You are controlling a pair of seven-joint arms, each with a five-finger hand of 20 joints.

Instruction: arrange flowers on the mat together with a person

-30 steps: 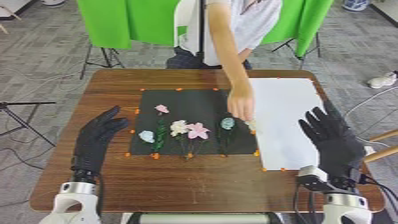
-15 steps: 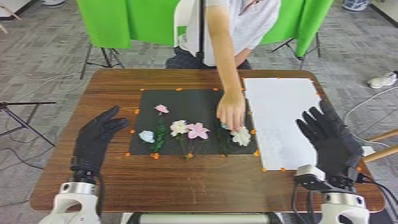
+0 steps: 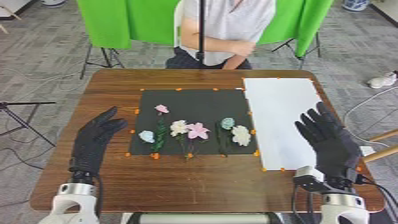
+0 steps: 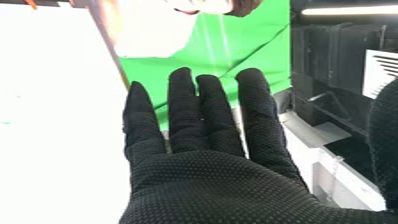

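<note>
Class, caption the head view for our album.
Flowers lie on a black mat between the robot's left hand and right hand.

Nothing legible in either view: no readable text, label, brand, number or sign.

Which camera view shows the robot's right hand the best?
The right wrist view: the right hand is near there, its palm and straight fingers large. The head view shows it smaller, at the edge of the white sheet.
</note>
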